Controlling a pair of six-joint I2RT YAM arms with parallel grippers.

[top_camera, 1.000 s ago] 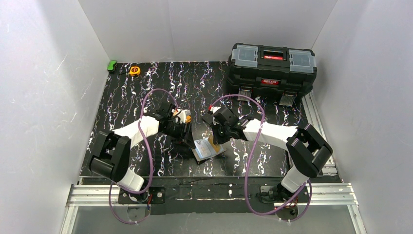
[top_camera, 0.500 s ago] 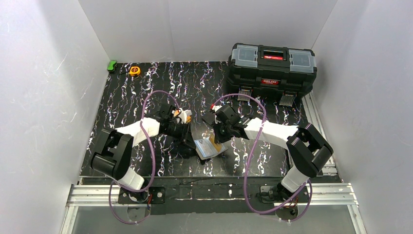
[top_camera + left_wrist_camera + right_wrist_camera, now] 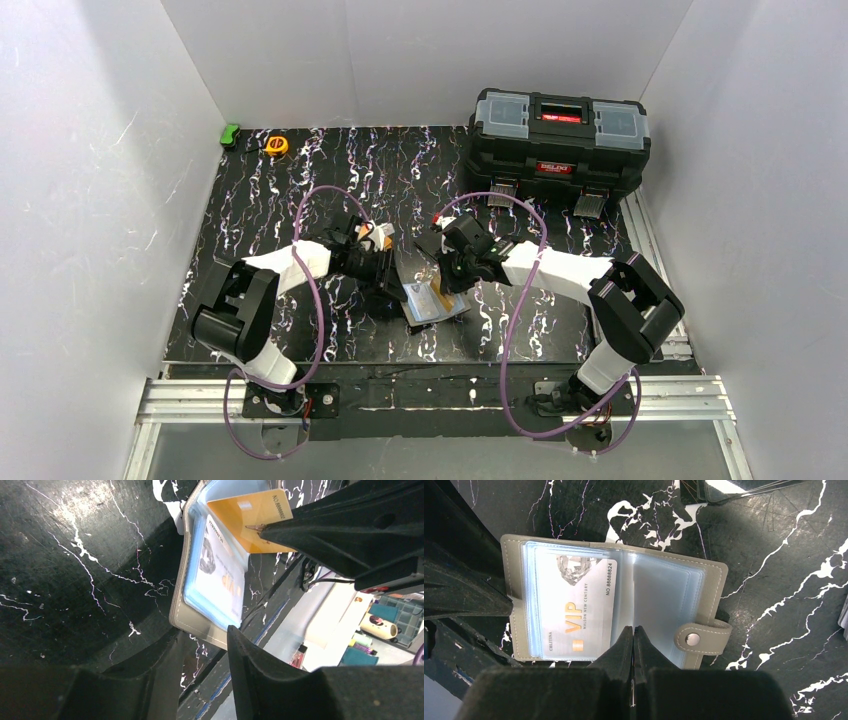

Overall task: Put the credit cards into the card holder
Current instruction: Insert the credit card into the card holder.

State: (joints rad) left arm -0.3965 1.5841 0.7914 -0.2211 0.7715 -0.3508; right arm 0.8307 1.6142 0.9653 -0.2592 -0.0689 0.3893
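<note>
The taupe card holder lies open on the black marbled table, snap tab to its right. A silver VIP card sits in its left clear pocket; the right pocket looks empty. My right gripper is shut on an orange-yellow credit card, held edge-on over the holder's middle fold. My left gripper is open, its fingers at the holder's left edge. More cards lie just beyond the holder.
A black toolbox stands at the back right. A yellow tape measure and a small green object lie at the back left. Metal rails run along the near edge.
My left gripper has moved right, up to the holder's left edge. My right gripper has stayed in place, keeping the orange card over the open holder.
</note>
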